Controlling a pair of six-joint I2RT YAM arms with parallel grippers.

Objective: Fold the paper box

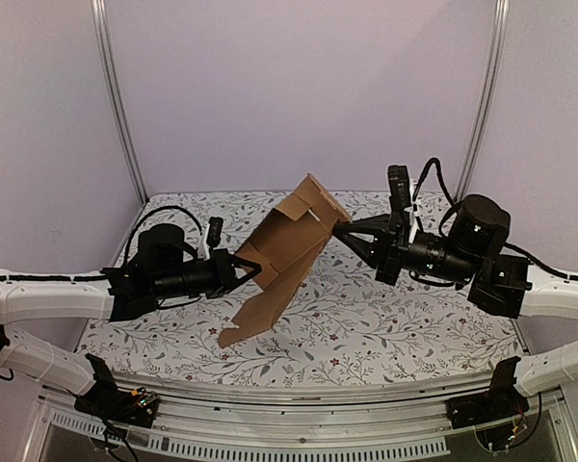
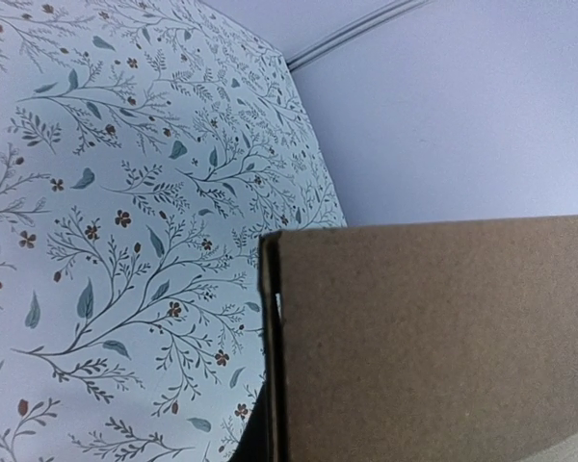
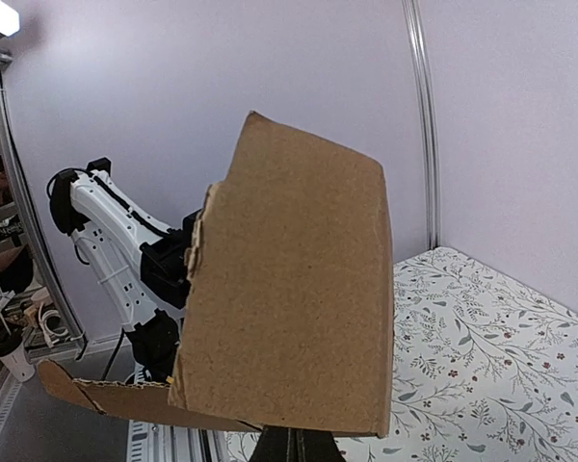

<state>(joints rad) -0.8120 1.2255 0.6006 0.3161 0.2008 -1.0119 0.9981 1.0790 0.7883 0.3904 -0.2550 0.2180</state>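
So there was just one paper box (image 1: 284,255): plain brown corrugated cardboard, matte, a bit ragged along the cut edges. It hung tilted mid-frame in the top view, with its long flap pointing down at the floral tablecloth (image 1: 395,318); couldn't tell if the tip touched. Two grippers were on it: the left gripper (image 1: 243,269) pinched its left edge, and the right gripper (image 1: 345,231) clamped its upper right corner. Both stood well apart from the lilac walls (image 1: 270,87).

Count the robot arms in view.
2. The left arm reaches in from the left, jaws shut on the cardboard box at its left side. The right arm reaches in from the right, jaws shut on its upper right edge. No others visible.
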